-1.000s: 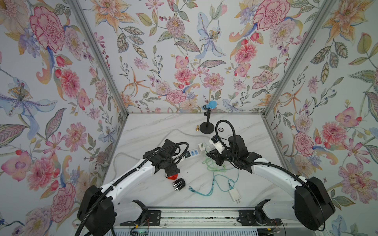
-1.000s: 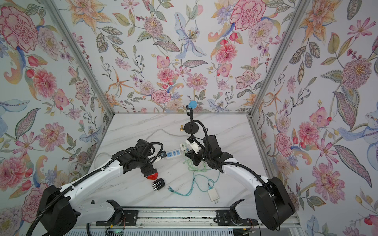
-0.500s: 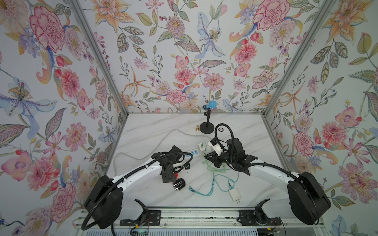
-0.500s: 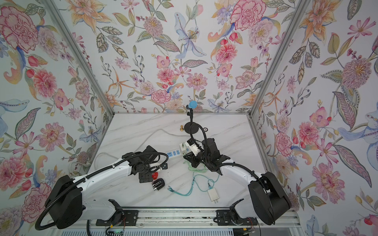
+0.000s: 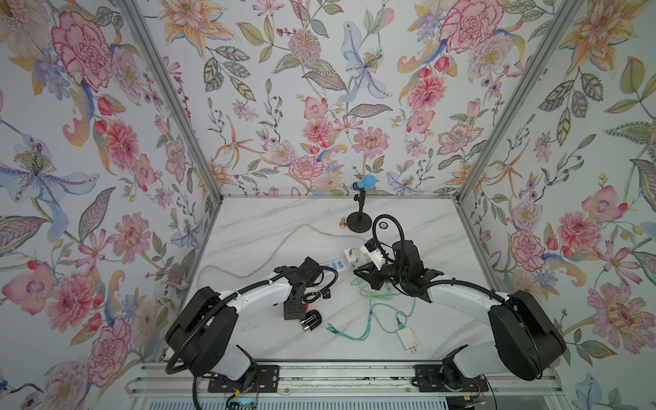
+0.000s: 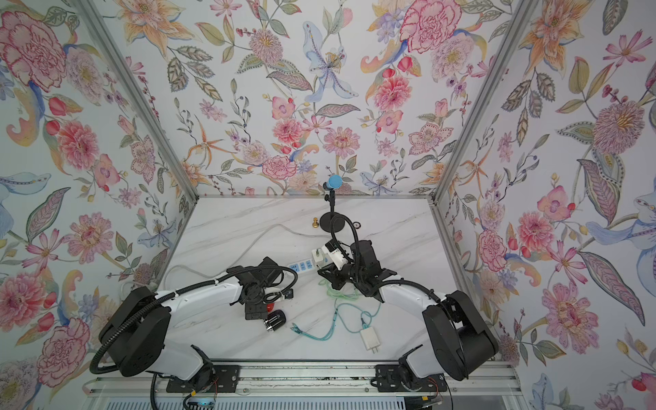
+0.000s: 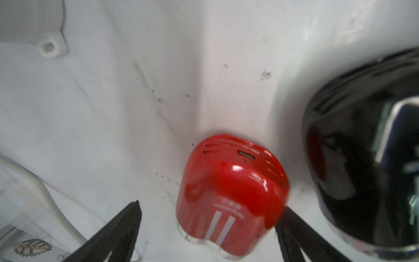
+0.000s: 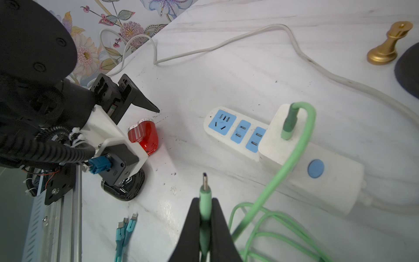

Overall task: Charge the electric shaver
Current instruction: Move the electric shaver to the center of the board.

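Note:
The electric shaver (image 7: pixel 231 192) is small, red and glossy, and stands on the marble table with a charging slot in its upturned end; it also shows in the right wrist view (image 8: pixel 145 136) and as a red spot in a top view (image 6: pixel 270 307). My left gripper (image 7: pixel 209 211) is open and straddles it, one finger (image 7: pixel 288 217) close against its side. My right gripper (image 8: pixel 205 204) is shut on the green cable's plug (image 8: pixel 205 192), metal tip pointing out. The green cable (image 8: pixel 294 163) runs to a white charger (image 8: pixel 281 136) plugged into the power strip (image 8: pixel 226 127).
A glossy black cylinder with a chrome rim (image 5: pixel 311 319) lies right beside the shaver. A teal multi-head cable with a white adapter (image 5: pixel 407 337) lies near the front. A microphone stand (image 5: pixel 359 222) and a gold pawn (image 5: pixel 343 223) stand at the back.
My left arm has swung toward the table's front and come down over the red shaver, jaws staying open. My right arm has shifted slightly left, still holding the green plug.

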You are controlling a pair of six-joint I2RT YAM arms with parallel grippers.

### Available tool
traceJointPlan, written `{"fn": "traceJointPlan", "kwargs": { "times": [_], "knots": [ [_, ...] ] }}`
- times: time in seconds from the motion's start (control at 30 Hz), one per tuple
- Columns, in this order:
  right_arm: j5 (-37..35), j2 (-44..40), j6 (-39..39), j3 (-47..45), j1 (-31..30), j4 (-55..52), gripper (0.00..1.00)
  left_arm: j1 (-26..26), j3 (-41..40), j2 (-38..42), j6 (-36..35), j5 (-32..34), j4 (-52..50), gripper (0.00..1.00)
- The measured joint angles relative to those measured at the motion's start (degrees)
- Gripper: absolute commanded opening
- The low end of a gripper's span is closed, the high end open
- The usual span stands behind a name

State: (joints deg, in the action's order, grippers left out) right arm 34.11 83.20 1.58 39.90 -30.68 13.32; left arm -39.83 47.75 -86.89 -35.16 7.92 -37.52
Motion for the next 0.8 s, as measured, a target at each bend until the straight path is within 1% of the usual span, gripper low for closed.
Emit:
{"fn": "traceJointPlan", "kwargs": {
  "times": [0.13, 0.23, 0.3, 0.4, 0.5, 0.6, 0.73, 0.8],
  "knots": [
    [0.6, 0.7, 0.2, 0.0, 0.4, 0.1, 0.03, 0.0, 2.1, -3.3, 0.0, -0.4, 0.4, 0.92],
    [0.6, 0.9, 0.4, 0.0, 0.8, 0.3, 0.02, 0.2, 4.6, -5.7, 0.3, -1.9, 0.1, 0.88],
    [0.6, 1.0, 0.7, 0.0, 1.2, 0.3, 0.03, 0.3, 5.6, -6.7, 0.7, -3.1, -0.1, 0.82],
    [0.6, 1.0, 1.1, 0.0, 1.7, 0.5, 0.03, 0.3, 6.1, -7.3, 1.3, -4.6, -0.3, 0.80],
    [0.3, 1.0, 1.5, 0.0, 2.0, 0.9, 0.02, 0.5, 6.4, -7.6, 1.8, -6.3, -0.5, 0.74],
    [-0.1, 1.0, 1.9, 0.0, 2.2, 1.0, 0.03, 0.9, 7.1, -8.1, 2.5, -8.1, -0.8, 0.74],
    [-0.6, 1.0, 2.1, 0.0, 2.3, 1.0, 0.03, 1.9, 9.1, -8.3, 3.7, -11.3, -0.9, 0.70],
    [-0.9, 1.0, 2.3, 0.0, 2.3, 1.0, 0.02, 2.9, 10.2, -8.0, 4.4, -13.0, -0.7, 0.71]
  ]
}}
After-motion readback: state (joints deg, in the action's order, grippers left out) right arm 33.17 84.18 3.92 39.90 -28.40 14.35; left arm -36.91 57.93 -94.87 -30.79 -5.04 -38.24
